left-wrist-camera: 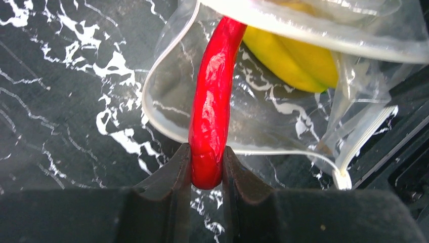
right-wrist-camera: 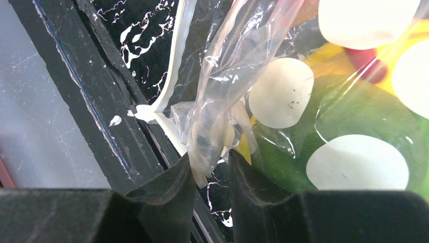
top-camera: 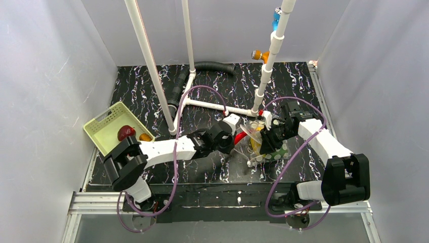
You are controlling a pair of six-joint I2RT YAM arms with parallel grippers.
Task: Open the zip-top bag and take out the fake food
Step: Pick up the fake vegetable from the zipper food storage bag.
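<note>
Basket (top-camera: 103, 124) at left edge of bench (top-camera: 298, 81): dark red round fruit (top-camera: 125, 132) inside. Left hand (left-wrist-camera: 206, 158) clamped on lower end of red chili (left-wrist-camera: 212, 96); chili's upper end inside mouth of zip-top bag (left-wrist-camera: 263, 121). Bag between hands, mouth open, banana (left-wrist-camera: 298, 63) and green piece (right-wrist-camera: 369, 116) inside. Right hand (right-wrist-camera: 210, 163) pinching bunched bag film beside zipper strip.

Even, diffuse white light fills the overhead view: the pale walls (top-camera: 45, 76) are bright, and shadows on the black marbled table (top-camera: 212, 174) are faint and soft. In the left wrist view white glare streaks the red chili (left-wrist-camera: 210, 106). In the right wrist view the zip-top bag (right-wrist-camera: 227, 66) glints, its nearest folds blurred.
</note>
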